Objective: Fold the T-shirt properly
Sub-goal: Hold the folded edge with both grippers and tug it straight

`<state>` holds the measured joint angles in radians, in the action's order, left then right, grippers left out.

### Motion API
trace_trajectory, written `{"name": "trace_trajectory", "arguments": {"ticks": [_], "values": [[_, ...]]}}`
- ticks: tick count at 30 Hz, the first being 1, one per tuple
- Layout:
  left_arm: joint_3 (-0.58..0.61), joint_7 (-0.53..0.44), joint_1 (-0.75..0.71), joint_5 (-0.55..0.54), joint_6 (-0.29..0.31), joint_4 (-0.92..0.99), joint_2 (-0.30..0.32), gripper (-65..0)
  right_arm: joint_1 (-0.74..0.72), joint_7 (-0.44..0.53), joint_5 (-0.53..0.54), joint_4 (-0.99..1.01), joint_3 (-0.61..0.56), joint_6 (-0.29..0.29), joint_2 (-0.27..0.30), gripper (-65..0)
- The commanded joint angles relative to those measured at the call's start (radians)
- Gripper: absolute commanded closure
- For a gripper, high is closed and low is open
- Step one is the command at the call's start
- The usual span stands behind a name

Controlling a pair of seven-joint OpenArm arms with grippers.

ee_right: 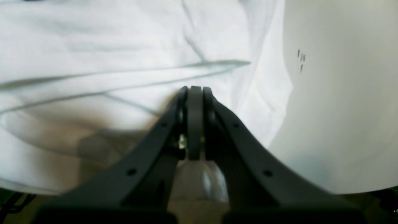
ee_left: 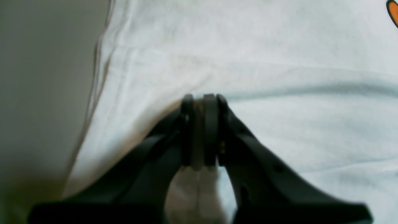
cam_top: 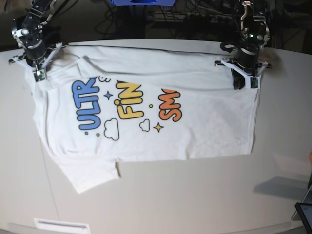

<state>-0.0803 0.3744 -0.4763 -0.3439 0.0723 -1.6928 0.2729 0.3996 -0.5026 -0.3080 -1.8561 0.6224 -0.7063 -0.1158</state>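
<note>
On table (cam_top: 273, 195), shirt (cam_top: 146, 117) print-up, far part folded over top of print, flap pinched in both closed grippers, left (cam_top: 246, 80) and right (cam_top: 38, 73), apparently a single layer each; best let go now, flap left lying over the print.

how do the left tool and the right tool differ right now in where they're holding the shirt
The left tool pinches the T-shirt at the plain flap's corner near the orange lettering, while the right tool pinches the flap's corner beside the blue lettering. In the base view the left tool is on the right side and the right tool on the left. Both are shut on cloth at the shirt's folded-over flap.
</note>
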Motion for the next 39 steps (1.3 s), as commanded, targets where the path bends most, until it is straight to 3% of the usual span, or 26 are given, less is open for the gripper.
{"name": "trace_trajectory", "arguments": {"ticks": [1,12,18,21,23,26,30,34,36,39], "values": [[-0.006,-0.004,0.003,0.007,-0.013,-0.010,0.010,-5.7,0.002,0.002,0.002,-0.017,0.003,0.008,0.001,-0.9],[-0.006,-0.002,0.050,0.007,-0.013,-0.014,0.010,-5.7,0.000,0.003,0.002,-0.026,0.001,0.008,0.001,-0.9],[-0.006,-0.002,0.041,0.007,-0.013,-0.082,0.010,-5.7,0.029,0.009,0.203,-0.152,-0.005,0.008,0.008,-1.0],[-0.006,-0.001,0.014,0.007,-0.016,-0.172,0.010,-5.7,0.048,0.019,0.215,-0.158,-0.045,0.008,0.032,-1.0],[-0.014,-0.001,-0.015,0.007,-0.018,-0.238,0.010,-5.7,0.103,0.074,0.217,-0.156,-0.085,0.008,0.043,-1.0],[-0.034,-0.010,-0.062,0.007,-0.018,-0.300,0.004,-5.7,0.203,0.289,0.214,-0.158,-0.120,0.008,0.041,-1.3],[-0.031,-0.012,-0.077,0.033,-0.013,-0.295,0.006,-5.7,0.285,0.520,0.131,-0.153,-0.120,0.010,0.038,-1.5],[-0.022,-0.099,-0.108,0.202,-0.013,-0.287,-0.022,-5.7,0.301,0.588,0.033,-0.147,-0.121,0.067,0.037,-1.5],[-0.023,-0.154,-0.118,0.280,-0.013,-0.286,-0.054,-5.7,0.304,0.588,0.031,-0.147,-0.121,0.080,0.037,-1.6],[-0.022,-0.160,-0.118,0.337,-0.012,-0.277,-0.077,-5.7,0.315,0.588,0.031,-0.149,-0.123,0.078,0.037,-1.6]]}}
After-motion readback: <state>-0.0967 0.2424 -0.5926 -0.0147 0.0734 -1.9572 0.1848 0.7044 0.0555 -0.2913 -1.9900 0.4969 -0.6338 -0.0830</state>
